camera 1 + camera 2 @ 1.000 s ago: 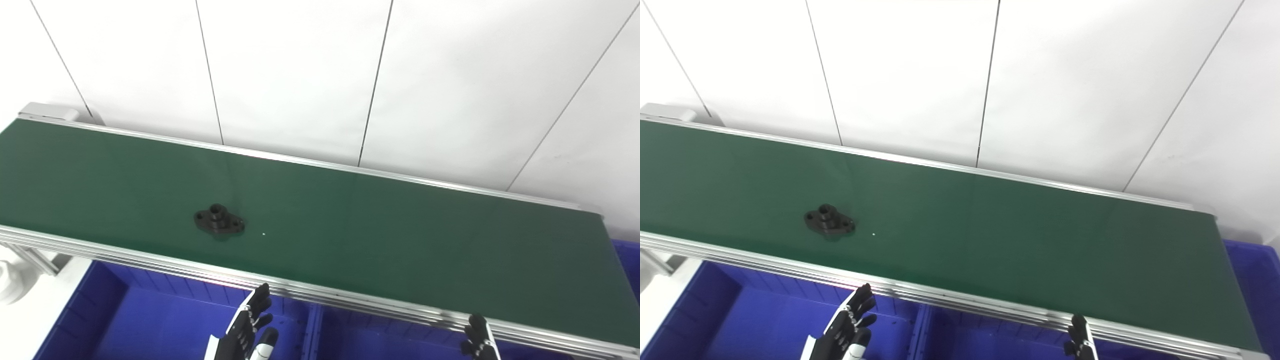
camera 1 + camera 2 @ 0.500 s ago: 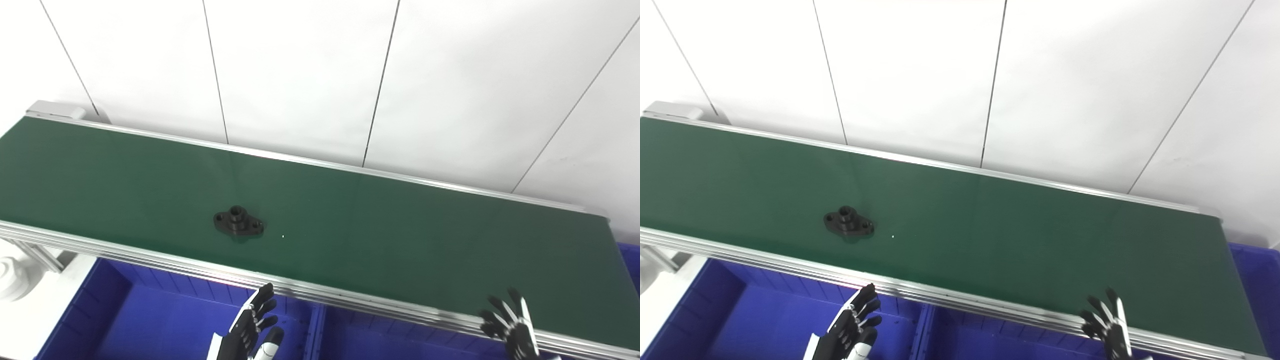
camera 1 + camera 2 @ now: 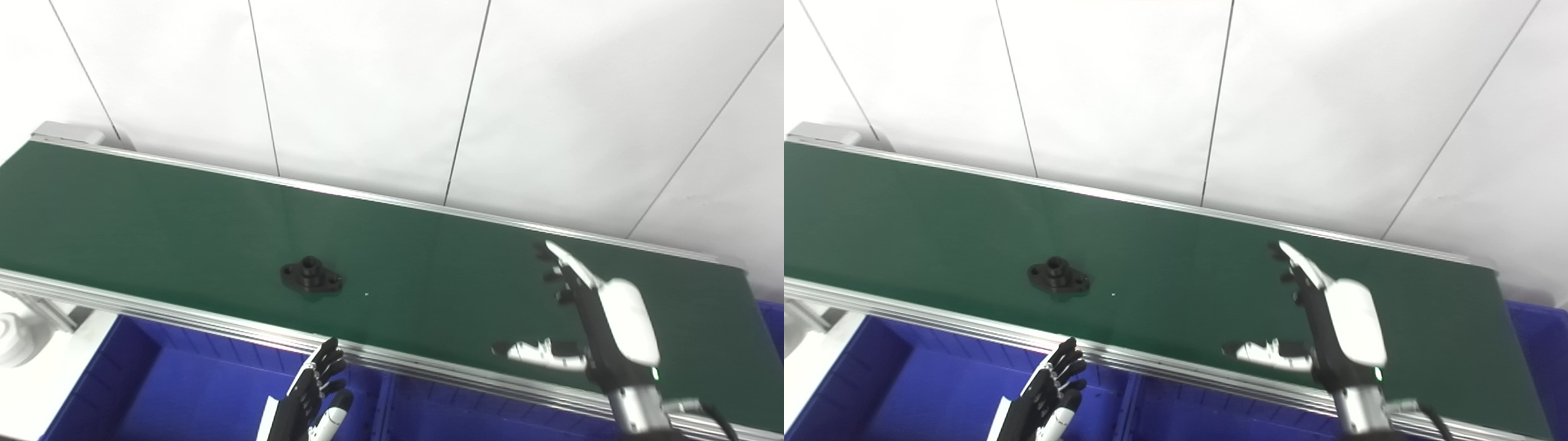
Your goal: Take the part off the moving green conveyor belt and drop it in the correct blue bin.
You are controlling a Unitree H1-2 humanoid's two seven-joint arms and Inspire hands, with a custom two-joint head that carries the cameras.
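Observation:
A small black flanged part [image 3: 311, 276] with a raised centre hub lies flat on the green conveyor belt [image 3: 153, 214], left of the middle and near the front rail. My right hand [image 3: 597, 318] hovers open above the belt's right portion, fingers stretched toward the wall and thumb spread to the left, well right of the part. My left hand [image 3: 312, 398] stays low below the belt's front rail, over the blue bin [image 3: 184, 392], fingers apart and holding nothing.
Blue bins sit below the belt's front rail, split by a divider [image 3: 381, 404]; another blue bin edge [image 3: 770, 318] shows at the far right. A white panelled wall rises behind the belt. A white fixture [image 3: 18, 331] stands at the lower left.
My right hand has risen from below the front rail to above the belt's right portion, fingers spread. The part has travelled rightward along the belt. My left hand barely moved.

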